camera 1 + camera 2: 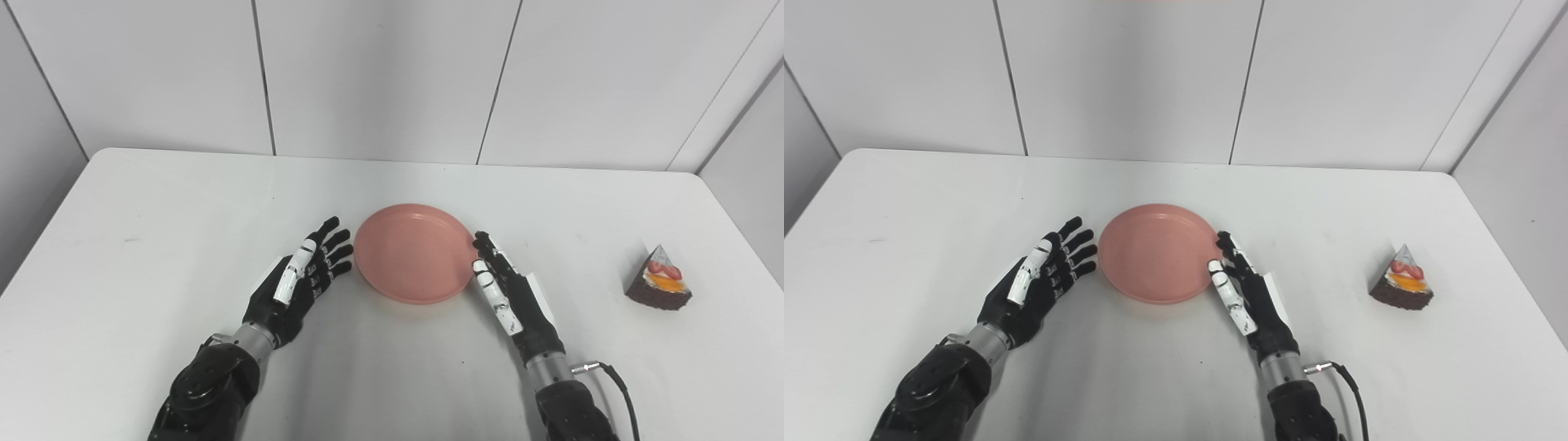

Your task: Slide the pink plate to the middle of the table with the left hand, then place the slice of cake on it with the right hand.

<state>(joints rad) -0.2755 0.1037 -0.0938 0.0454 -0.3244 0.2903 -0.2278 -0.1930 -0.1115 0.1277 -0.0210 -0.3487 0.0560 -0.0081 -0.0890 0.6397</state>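
While its fingers [334, 245] are spread apart and extended, holding nothing, the left hand [294, 285] lies just left of the pink plate [415, 252], fingertips close to the plate's left rim without clear contact. Fingers [490, 260] of the right hand [511, 294] are straight and held close together, empty, with their tips at the plate's right rim; whether they touch the rim cannot be told. Both forearms run from the plate's two sides back toward the near table edge, and a black cable [618, 383] leaves the right wrist. Between the two hands, the pink plate sits flat on the white table [184, 202], with nothing on it. Well to the right of the plate, apart from both hands, stands the slice of cake [660, 280], a dark wedge topped with red and orange fruit.
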